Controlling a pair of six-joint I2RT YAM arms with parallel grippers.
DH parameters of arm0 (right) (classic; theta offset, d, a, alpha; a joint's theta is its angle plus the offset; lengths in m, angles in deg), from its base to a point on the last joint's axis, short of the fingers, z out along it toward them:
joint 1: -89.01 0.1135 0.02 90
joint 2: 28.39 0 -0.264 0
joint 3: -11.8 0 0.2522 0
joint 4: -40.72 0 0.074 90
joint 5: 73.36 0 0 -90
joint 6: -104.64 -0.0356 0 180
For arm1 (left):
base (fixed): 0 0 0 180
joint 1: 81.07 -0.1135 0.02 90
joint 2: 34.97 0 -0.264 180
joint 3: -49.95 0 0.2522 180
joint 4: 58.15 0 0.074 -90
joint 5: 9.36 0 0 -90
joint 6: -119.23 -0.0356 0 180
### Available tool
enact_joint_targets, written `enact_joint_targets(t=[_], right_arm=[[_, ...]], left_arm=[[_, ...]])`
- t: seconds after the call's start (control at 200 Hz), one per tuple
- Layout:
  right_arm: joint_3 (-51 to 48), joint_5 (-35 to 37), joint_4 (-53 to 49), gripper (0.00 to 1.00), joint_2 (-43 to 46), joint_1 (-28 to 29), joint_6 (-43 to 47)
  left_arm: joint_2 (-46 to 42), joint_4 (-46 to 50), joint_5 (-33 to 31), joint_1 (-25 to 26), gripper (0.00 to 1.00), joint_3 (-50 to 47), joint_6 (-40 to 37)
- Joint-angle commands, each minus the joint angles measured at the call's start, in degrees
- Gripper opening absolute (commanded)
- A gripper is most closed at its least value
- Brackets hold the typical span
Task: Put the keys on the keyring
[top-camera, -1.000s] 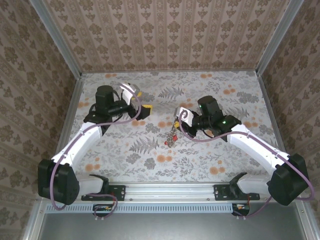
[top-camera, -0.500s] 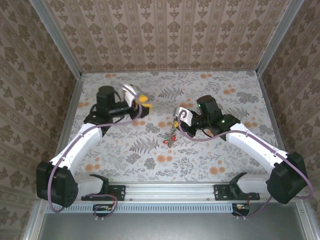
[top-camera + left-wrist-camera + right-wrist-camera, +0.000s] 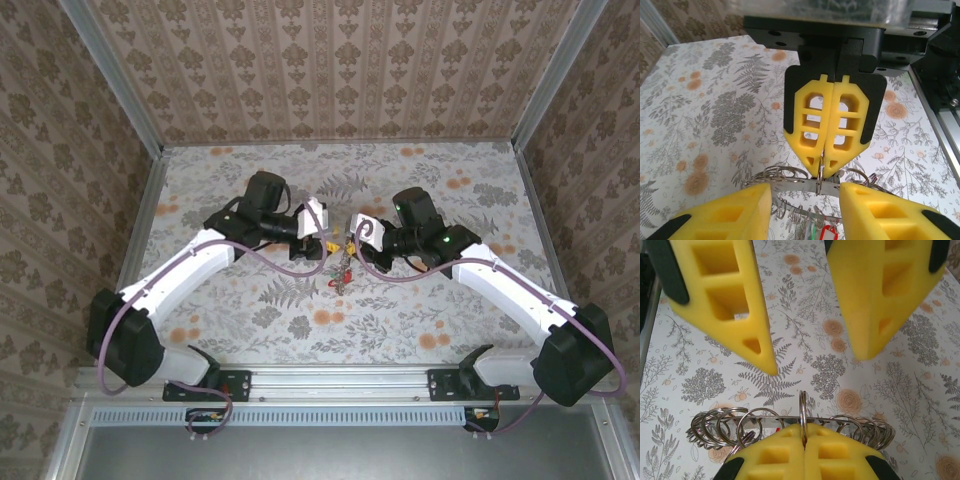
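Pinching the keyring [image 3: 840,421] over the centre of the bench [image 3: 420,330], the right hand [image 3: 802,435] hides part of its rim. The left hand [image 3: 818,364] faces it, fingers spread apart. Keys [image 3: 828,233] hang below the ring, cut off and indistinct.

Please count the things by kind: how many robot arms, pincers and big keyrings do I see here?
Robot arms: 2 (left arm, right arm)
Pincers: 2 (left pincer, right pincer)
keyring: 1
Total: 5
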Motion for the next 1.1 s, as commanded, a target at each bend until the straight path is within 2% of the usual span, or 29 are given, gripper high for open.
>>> enact_joint_targets(t=[0.0, 0.315, 0.505, 0.645, 0.7, 0.845, 0.93, 1.095], right_arm=[[1.11, -2.31, 1.16, 0.0, 0.58, 0.41, 1.06], [0.65, -2.86, 2.71, 0.0, 0.94, 0.42, 0.16], [0.48, -3.06, 3.35, 0.0, 1.18, 0.42, -0.34], [0.08, -2.59, 3.6, 0.0, 1.66, 0.41, -0.62], [-0.37, -2.04, 3.9, 0.0, 2.05, 0.42, -0.7], [-4.11, -0.84, 7.59, 0.11, 3.41, -0.31, -2.31], [-6.45, -2.02, 11.29, 0.12, 3.9, -0.91, -4.77], [-10.09, -4.63, 20.42, 0.14, 4.84, -1.86, -10.12]], left_arm=[[1.57, 5.43, 0.26, 0.99, 0.39, 3.55, -4.99], [5.35, 8.61, -2.05, 2.89, 0.34, 6.43, -6.01], [6.47, 9.52, -3.28, 3.48, 0.21, 7.48, -6.74], [6.46, 9.99, -3.14, 3.55, 0.0, 7.79, -7.51], [6.17, 9.82, -2.48, 3.48, 0.0, 7.6, -7.47], [3.95, -0.38, 4.62, 1.6, 0.0, 3.49, -0.62], [2.54, -8.07, 8.61, 0.93, 0.0, 0.41, 4.72], [1.36, -17.25, 12.27, 0.51, 0.0, -3.6, 11.23]])
